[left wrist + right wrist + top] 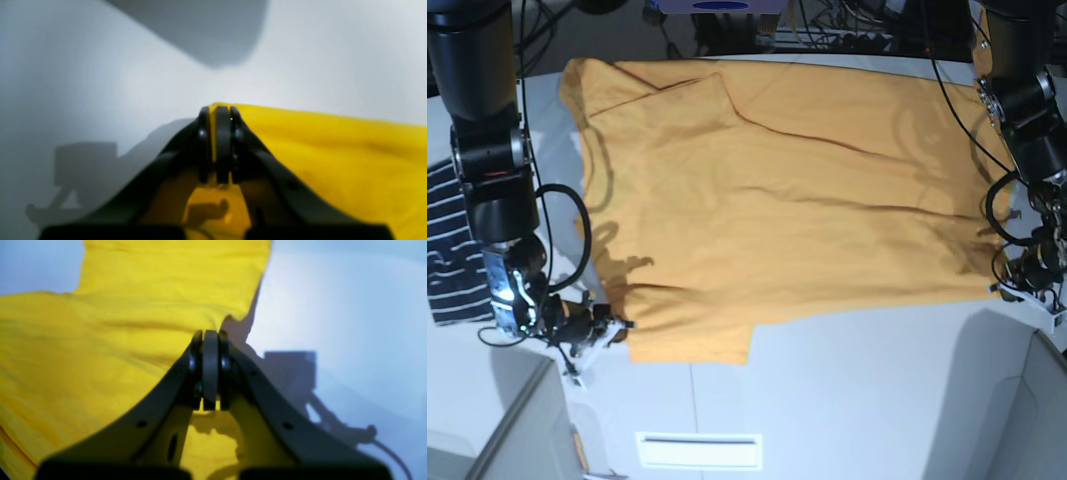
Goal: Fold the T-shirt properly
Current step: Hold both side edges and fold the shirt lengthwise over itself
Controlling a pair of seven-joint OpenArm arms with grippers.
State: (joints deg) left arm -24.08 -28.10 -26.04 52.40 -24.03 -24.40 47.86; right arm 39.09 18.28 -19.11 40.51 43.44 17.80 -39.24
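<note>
The orange-yellow T-shirt [787,190] lies spread flat across the white table, with its hem side at the right of the base view and a sleeve [692,340] at the lower left. My left gripper [999,288] is at the shirt's right edge. In the left wrist view this left gripper [218,111] is shut, with a strip of yellow T-shirt [333,150] cloth pinched between its fingers. My right gripper [624,325] sits at the edge of the lower-left sleeve. In the right wrist view the right gripper [210,335] is shut, with the T-shirt [100,340] running under and between its fingers.
A dark navy garment with white stripes [449,250] lies at the table's left edge beside the right arm. Bare white table [857,380] runs below the shirt to the front edge. Cables and equipment [827,30] line the far side.
</note>
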